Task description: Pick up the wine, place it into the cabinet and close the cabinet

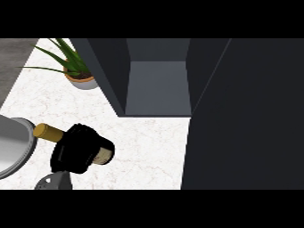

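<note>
Within the left hand (75, 151), curled around it, the wine bottle (55, 135) was held; ahead and rightward, the open cabinet (155, 89) awaited, so carrying was judged next.

A kitchen: pale marble counter (141, 142), open dark cabinet (158, 89), steel pan (19, 147), potted plant (75, 71).

Corked wine (96, 151) lies tilted (cabinet (158, 89) open)

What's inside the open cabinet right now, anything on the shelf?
The cabinet stands open; its grey shelf floor shows nothing on it. The open door covers whatever lies to the right. The wine is outside, held in the left hand.
</note>
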